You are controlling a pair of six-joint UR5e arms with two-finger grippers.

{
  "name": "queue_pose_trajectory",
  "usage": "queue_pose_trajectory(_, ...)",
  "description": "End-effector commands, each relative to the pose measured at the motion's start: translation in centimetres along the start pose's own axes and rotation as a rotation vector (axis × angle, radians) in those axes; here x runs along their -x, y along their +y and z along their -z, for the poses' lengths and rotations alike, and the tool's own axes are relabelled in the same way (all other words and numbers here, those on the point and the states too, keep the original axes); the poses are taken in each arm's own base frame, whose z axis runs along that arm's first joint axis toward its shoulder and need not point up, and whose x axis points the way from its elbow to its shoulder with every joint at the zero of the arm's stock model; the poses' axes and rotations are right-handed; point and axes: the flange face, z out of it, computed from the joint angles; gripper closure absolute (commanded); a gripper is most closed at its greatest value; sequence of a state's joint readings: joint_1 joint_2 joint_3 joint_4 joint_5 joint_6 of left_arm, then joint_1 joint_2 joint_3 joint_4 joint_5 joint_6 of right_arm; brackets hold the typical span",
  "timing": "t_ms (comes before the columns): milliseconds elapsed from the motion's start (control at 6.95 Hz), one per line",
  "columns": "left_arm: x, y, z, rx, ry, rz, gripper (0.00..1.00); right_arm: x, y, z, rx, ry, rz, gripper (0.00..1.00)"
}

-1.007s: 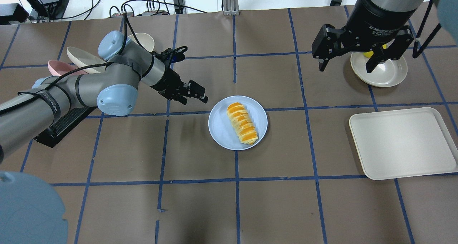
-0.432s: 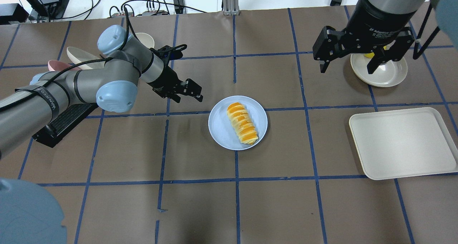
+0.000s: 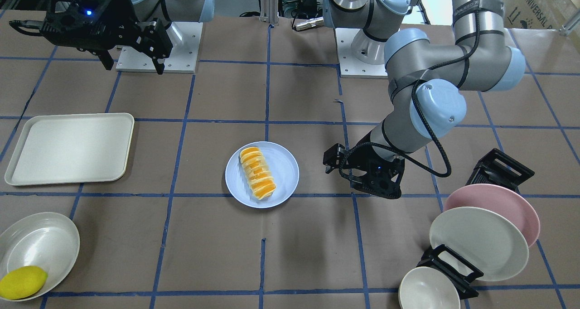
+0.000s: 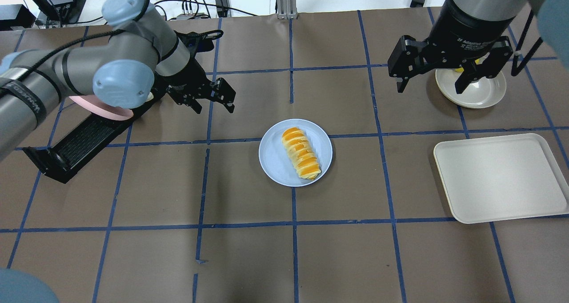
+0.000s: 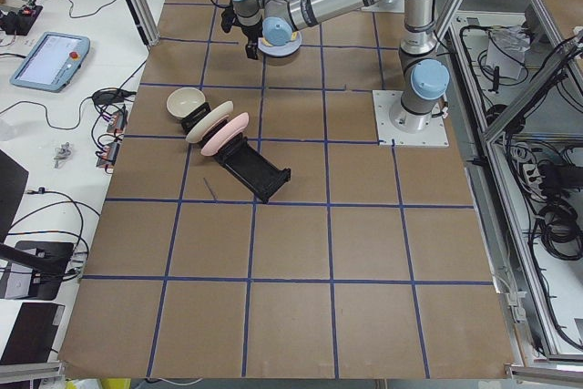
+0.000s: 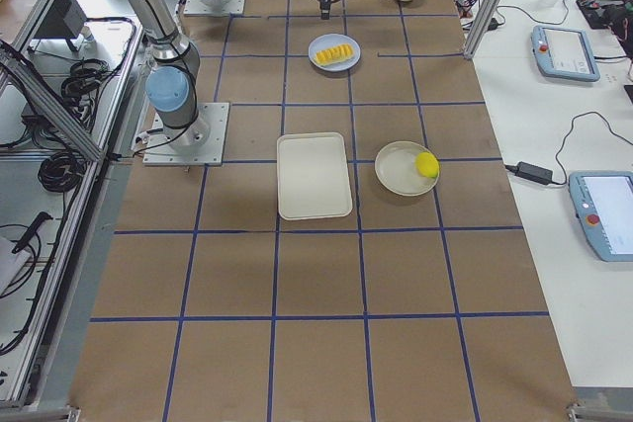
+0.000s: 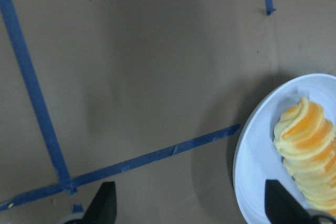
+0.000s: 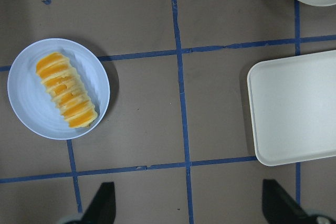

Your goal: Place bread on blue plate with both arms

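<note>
The bread point(image 4: 301, 153), a ridged loaf with orange and cream stripes, lies on the blue plate point(image 4: 275, 161) near the table's middle. Both also show in the front view, bread point(image 3: 257, 171) and plate point(image 3: 285, 173), and in the right wrist view, bread point(image 8: 65, 89) and plate point(image 8: 26, 103). My left gripper point(image 4: 213, 108) is open and empty, above the table to the plate's left and farther back. The left wrist view catches the plate's edge point(image 7: 257, 166). My right gripper point(image 4: 427, 89) is open and empty, high at the far right.
A cream tray point(image 4: 502, 178) lies at the right. A cream bowl point(image 4: 482, 89) behind it holds a yellow lemon point(image 3: 22, 282). A black dish rack point(image 4: 75, 147) at the left holds a pink plate point(image 3: 498, 205), a cream plate point(image 3: 478, 243) and a small bowl point(image 3: 428, 293).
My left arm has drawn back from the plate, its gripper moving left and toward the table's far side. The right gripper has hardly moved. Bread and plate are unmoved.
</note>
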State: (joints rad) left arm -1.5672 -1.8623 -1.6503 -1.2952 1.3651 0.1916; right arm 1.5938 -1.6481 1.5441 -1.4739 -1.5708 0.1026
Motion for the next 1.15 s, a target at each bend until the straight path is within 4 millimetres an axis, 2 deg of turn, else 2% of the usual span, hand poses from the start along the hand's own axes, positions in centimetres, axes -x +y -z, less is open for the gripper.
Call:
queue_pose_trajectory(0,-0.1,0.4,4.8,0.025,-0.093,0.01,0.0,0.0,0.0,-0.1,0.001,-0.001,-0.002,0.02)
queue_pose_trajectory(288,-0.4,2.2,10.6,0.059,-0.213,0.022,0.0,0.0,0.0,-0.1,0.001,-0.001,-0.003,0.01)
queue_pose_trajectory(432,-1.5,3.9,12.9,0.033,-0.221,0.125,0.0,0.1,0.1,-0.1,0.003,-0.003,-0.008,0.01)
queue_pose_trajectory(575,-2.8,5.0,14.2,-0.002,-0.224,0.137,0.0,0.1,0.1,0.1,-0.002,0.0,-0.026,0.0)
queue_pose_trajectory(719,-3.4,5.3,15.4,-0.03,-0.231,0.13,0.0,0.1,0.0,0.0,-0.002,0.001,-0.019,0.0)
queue_pose_trajectory(1007,-3.8,6.7,16.0,-0.037,-0.233,0.132,0.0,0.1,0.1,0.0,-0.005,-0.004,-0.011,0.0)
